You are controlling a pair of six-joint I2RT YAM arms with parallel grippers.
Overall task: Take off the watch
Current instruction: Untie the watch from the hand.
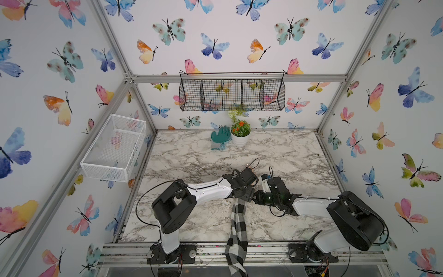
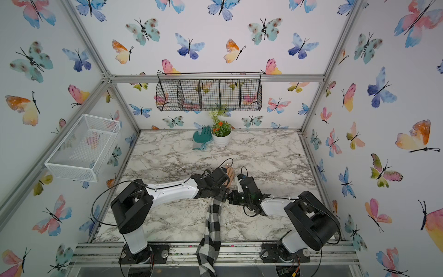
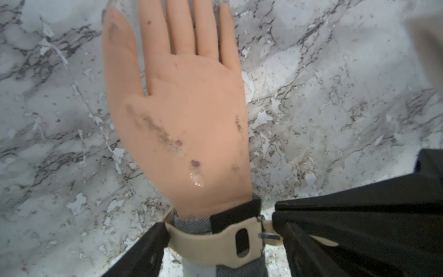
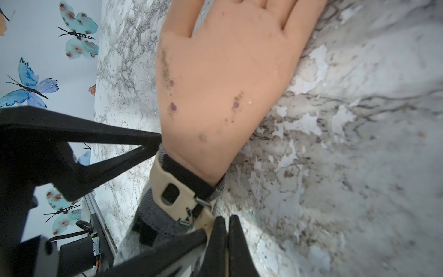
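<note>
In a top view only the end of the hand (image 2: 230,175) shows. Left wrist view: the watch (image 3: 206,242) is strapped on the wrist (image 3: 208,206); my left gripper (image 3: 220,225) clasps this wrist, half wide. Right wrist view: my right gripper (image 4: 226,219) pinches the watch by its strap end, closed.

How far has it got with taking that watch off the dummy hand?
Done: the right gripper is shut on the free strap end of the watch. In hand: the left gripper straddles the wrist. Left: the watch still wraps the mannequin hand at the wrist, so unbuckling and removal remain.
</note>
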